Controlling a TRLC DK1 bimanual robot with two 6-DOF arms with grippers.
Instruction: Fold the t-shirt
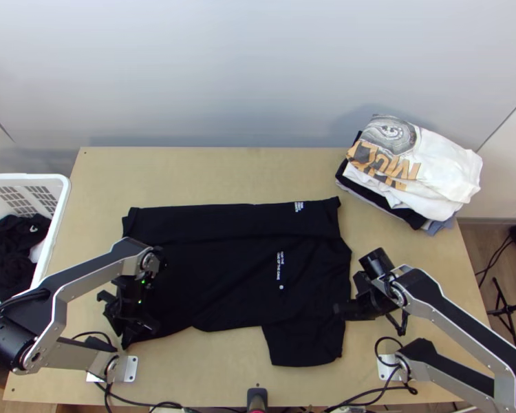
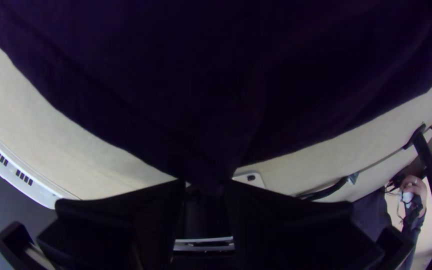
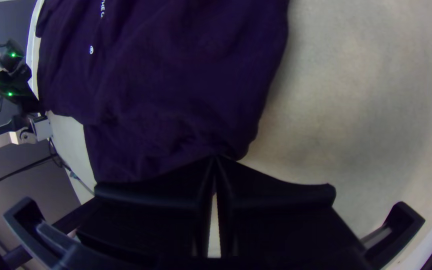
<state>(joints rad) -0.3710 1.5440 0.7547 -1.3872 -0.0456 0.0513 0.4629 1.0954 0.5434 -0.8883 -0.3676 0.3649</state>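
The t-shirt (image 1: pixel 223 275) is serving as the reference for all positions. At its near left corner, the left gripper (image 2: pixel 205 186) is holding its fingers a little apart, with the corner of the cloth lying between them; a firm grip is not showing. At its near right part, by the shoulder, the right gripper (image 3: pixel 216 158) is pressing its fingertips together and appears to be pinching the cloth edge.

The near sleeve (image 1: pixel 303 347) is projecting from the right end of the t-shirt toward the near side. The body is lying flat on the table (image 1: pixel 210 375), stretching lengthwise between the two grippers, with light creasing. To its left, a white basket (image 1: pixel 59 213) is containing dark cloth. Along its far side, a long strip (image 1: pixel 217 224) is lying straight and appears to be turned inward. Beyond its far right corner, a pile of garments (image 1: pixel 423 165) is resting.

Progress: the far side is probably counting as the first lengthwise fold. Remaining: the near side and its sleeve are awaiting folding, followed by shortening the length and probably stacking. The next move is calling for closure at the left corner, then an even lift; uneven tension is risking a skewed fold.
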